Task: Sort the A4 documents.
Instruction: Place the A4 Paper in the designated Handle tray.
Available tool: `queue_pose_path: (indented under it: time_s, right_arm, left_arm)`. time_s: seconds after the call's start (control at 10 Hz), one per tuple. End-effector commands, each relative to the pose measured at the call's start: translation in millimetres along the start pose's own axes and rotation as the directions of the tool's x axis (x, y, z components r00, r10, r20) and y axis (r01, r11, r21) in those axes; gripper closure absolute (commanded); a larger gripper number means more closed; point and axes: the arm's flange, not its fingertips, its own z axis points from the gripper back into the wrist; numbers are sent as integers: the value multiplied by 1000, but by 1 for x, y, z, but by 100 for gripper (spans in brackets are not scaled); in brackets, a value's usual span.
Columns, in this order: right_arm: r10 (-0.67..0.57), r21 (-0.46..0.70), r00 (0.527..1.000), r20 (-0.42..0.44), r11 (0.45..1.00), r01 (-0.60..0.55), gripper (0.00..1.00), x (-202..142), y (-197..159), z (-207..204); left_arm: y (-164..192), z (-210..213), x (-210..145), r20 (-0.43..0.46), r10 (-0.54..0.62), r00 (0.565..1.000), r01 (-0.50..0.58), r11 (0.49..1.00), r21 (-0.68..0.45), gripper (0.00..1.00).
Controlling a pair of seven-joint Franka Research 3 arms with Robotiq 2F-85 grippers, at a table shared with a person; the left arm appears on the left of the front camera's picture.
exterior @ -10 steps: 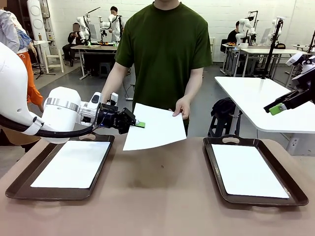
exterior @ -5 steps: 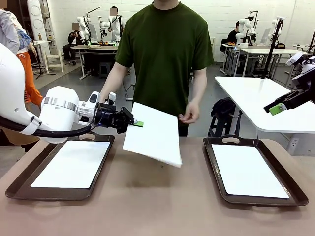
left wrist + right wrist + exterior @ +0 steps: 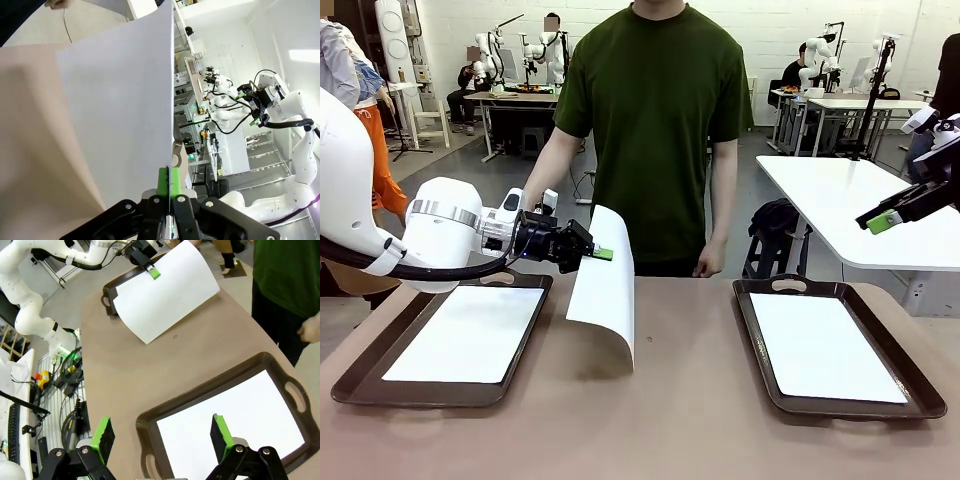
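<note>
Left gripper [image 3: 603, 253] pinching A4 sheet [image 3: 610, 290] at left edge; sheet drooping over table [image 3: 670, 410], light, floppy, best gripped by edge. Right gripper [image 3: 162, 435] hovering, fingers spread.

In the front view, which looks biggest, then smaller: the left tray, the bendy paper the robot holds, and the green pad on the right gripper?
1. left tray
2. held paper, hanging curled and partly edge-on, so it shows less
3. right gripper's green pad
</note>
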Motion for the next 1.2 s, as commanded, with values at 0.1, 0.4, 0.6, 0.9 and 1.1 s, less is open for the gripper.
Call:
queue_pose_path:
  time_s: [0.1, 0.4, 0.6, 0.9, 1.1]
  right_arm:
    - [3, -11, 1000, -1, 1000, -3, 0, 2, 0, -2]
    - [3, -11, 1000, -1, 1000, -3, 0, 2, 0, -2]
    - [3, -11, 1000, -1, 1000, -3, 0, 2, 0, -2]
    - [3, -11, 1000, -1, 1000, -3, 0, 2, 0, -2]
    - [3, -11, 1000, -1, 1000, -3, 0, 2, 0, -2]
  left_arm:
    - [-1, -2, 2, -1, -3, 1000, 3, 1000, -3, 100]
    - [-1, -2, 2, -1, -3, 1000, 3, 1000, -3, 100]
    - [0, 0, 0, 0, 0, 1000, 0, 1000, 0, 99]
    - [-36, 48, -25, -126, -76, 989, 92, 987, 130, 99]
    - [-46, 85, -37, -163, -69, 984, 95, 983, 157, 99]
